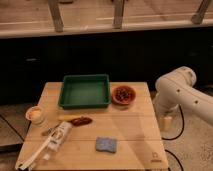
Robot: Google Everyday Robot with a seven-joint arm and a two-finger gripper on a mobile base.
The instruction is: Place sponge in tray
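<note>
The blue-grey sponge (106, 144) lies flat on the wooden table, near the front edge, a little right of centre. The dark green tray (85, 91) stands at the back of the table with nothing in it. My white arm (181, 92) reaches in from the right, beyond the table's right edge. My gripper (166, 123) hangs well above table height beside that edge, well right of the sponge and apart from it. It holds nothing that I can see.
A small reddish-brown bowl (124, 94) with dark contents sits right of the tray. A white elongated tool (49, 145) lies at the front left, a dark red-brown item (80, 120) near the centre, and a small cup (35, 114) at the left edge. A dark counter runs behind the table.
</note>
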